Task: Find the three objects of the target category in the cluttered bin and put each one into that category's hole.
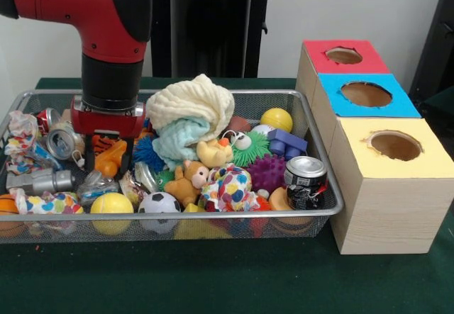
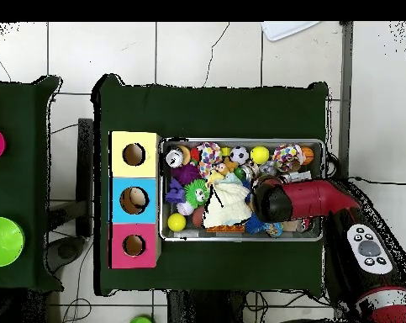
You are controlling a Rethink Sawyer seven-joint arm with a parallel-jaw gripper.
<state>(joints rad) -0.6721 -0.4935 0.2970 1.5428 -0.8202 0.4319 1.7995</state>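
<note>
The silver wire-mesh bin (image 1: 177, 217) is full of toys; it also shows in the overhead view (image 2: 239, 239). My gripper (image 1: 109, 164) is lowered into its left part, its black fingers (image 1: 90, 157) apart on either side of an orange toy (image 1: 111, 157). A clear, wrinkly plastic bottle (image 1: 96, 184) lies just below the fingertips, and another clear piece (image 1: 145, 176) lies to its right. No third bottle shows. The round hole (image 1: 365, 93) in the blue panel of the wooden box is right of the bin and shows from overhead (image 2: 134, 200). In the overhead view the arm (image 2: 303, 200) hides the gripper.
A cream and mint cloth (image 1: 190, 115) is heaped in the bin's middle. A silver can lies at the left (image 1: 62, 142) and a black one with a silver top at the front right (image 1: 305, 181). Balls, plush toys and a purple spiky ball (image 1: 268, 172) fill the rest. Red (image 1: 343, 55) and yellow (image 1: 394, 145) holes flank the blue one.
</note>
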